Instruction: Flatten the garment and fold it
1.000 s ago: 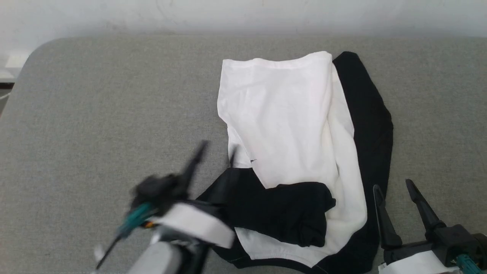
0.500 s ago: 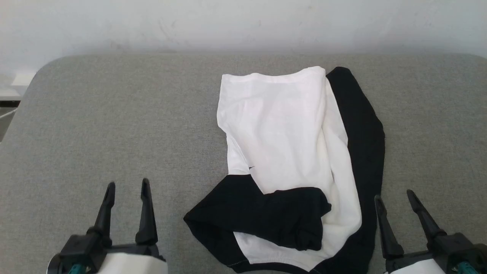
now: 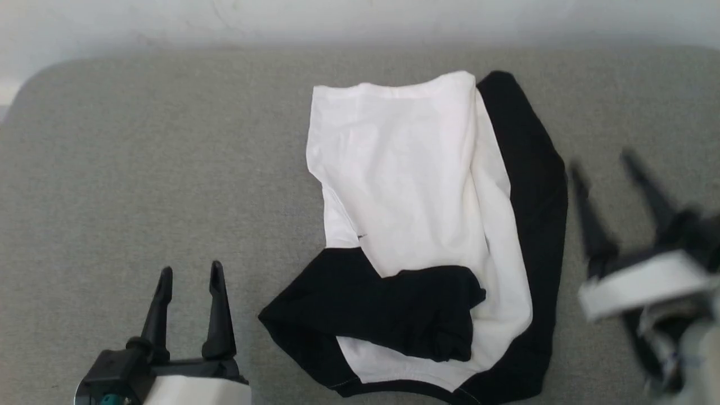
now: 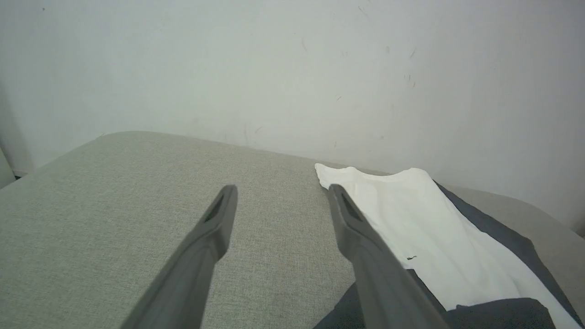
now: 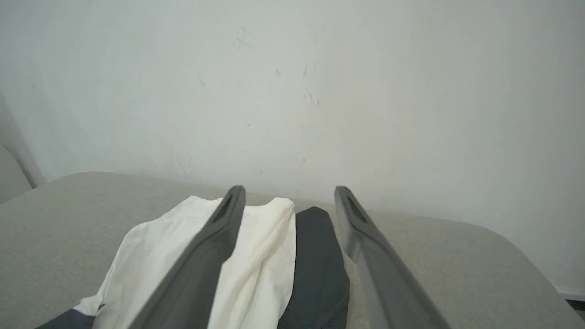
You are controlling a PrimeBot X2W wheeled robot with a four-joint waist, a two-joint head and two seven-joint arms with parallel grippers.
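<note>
On the grey woven fabric surface [image 3: 140, 169]: soft white cloth garment with black sleeves [image 3: 405, 185], partly folded.
We see the garment lying right of centre, with one black sleeve across its near end and another along its right edge. Our left gripper [image 3: 190, 269] sits at the near left, fingers apart and empty, clear of the cloth. Our right gripper [image 3: 601, 160], blurred, hovers just beside the right edge, fingers apart, holding nothing.
</note>
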